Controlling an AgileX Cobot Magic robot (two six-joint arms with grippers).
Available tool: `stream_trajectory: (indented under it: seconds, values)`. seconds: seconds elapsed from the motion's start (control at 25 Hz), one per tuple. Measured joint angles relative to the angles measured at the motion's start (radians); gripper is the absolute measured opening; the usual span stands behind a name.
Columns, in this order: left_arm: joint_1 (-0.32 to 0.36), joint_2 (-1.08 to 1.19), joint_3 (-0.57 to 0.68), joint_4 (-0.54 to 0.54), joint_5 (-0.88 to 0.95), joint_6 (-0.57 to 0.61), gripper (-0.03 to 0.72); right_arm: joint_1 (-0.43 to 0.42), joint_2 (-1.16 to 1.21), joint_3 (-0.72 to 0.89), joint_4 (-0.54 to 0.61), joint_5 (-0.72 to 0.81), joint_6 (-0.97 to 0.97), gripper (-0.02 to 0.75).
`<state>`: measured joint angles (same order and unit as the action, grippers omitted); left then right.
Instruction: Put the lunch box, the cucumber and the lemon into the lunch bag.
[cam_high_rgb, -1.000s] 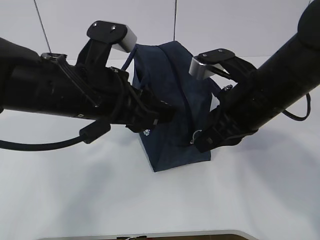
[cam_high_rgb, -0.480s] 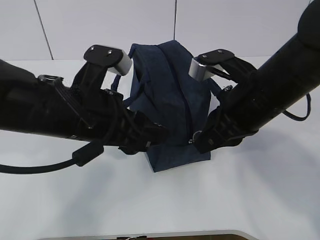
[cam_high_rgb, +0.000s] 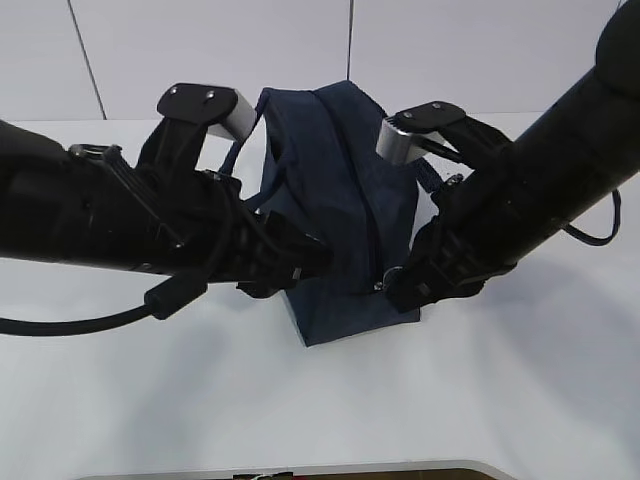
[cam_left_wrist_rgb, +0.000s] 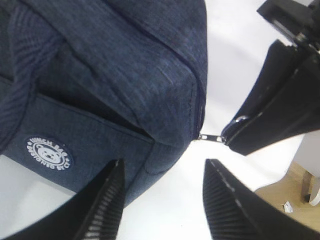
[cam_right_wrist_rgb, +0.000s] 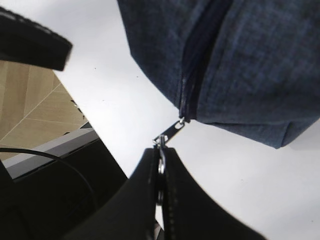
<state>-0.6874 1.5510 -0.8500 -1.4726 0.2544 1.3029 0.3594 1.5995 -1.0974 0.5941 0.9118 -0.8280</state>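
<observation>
While the boxy dark navy fabric lunch bag (cam_high_rgb: 335, 200) stands upright near the middle of the white tabletop (cam_high_rgb: 320, 400), 2 black robot arms close in on it from either side. Its zipper (cam_right_wrist_rgb: 192, 65) runs down the end face toward the lower corner and looks closed along the stretch that shows.

From the right, the right gripper (cam_right_wrist_rgb: 161, 170) has its fingers pressed together on the small silver ring pull (cam_right_wrist_rgb: 161, 162) at the zipper's lower end; in the right wrist view the metal pull tab (cam_right_wrist_rgb: 170, 132) stretches taut between the slider and the pinched ring. In the exterior view this gripper sits just beside the bag's lower right corner.

From the left, the left gripper (cam_left_wrist_rgb: 162, 200) has its 2 ribbed black fingers (cam_left_wrist_rgb: 107, 205) spread apart with nothing between them, hovering just beside the bag's lower corner, near the round white logo patch (cam_left_wrist_rgb: 49, 153) on the side panel. A loop handle (cam_high_rgb: 240, 150) shows behind the left arm.

Lunch box, cucumber and lemon appear in none of the views.
</observation>
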Motion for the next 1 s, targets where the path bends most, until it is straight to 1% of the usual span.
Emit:
stream_trajectory:
  seconds: [0.16,0.48,0.68,0.76,0.8,1.0]
  values:
    - [0.0,0.0,0.0,-0.013,-0.019,0.0,0.368,0.0,0.0,0.0,0.033,0.014,-0.034,0.005]
    - [0.0,0.07,-0.045,-0.041,-0.02,0.002,0.368,0.0,0.0,0.0,0.043,0.038,-0.049,0.005]
    - [0.0,0.082,-0.045,-0.042,-0.012,0.002,0.36,0.0,0.0,0.0,0.043,0.041,-0.058,0.005]
    - [0.002,0.082,-0.047,-0.042,-0.004,0.002,0.323,0.0,0.0,0.0,0.043,0.043,-0.061,0.005]
    - [0.002,0.082,-0.047,-0.042,0.0,0.002,0.288,0.0,0.0,0.0,0.043,0.044,-0.063,0.005]
    - [0.002,0.082,-0.047,-0.036,0.011,0.002,0.073,0.0,0.0,-0.001,0.02,0.048,-0.058,0.005]
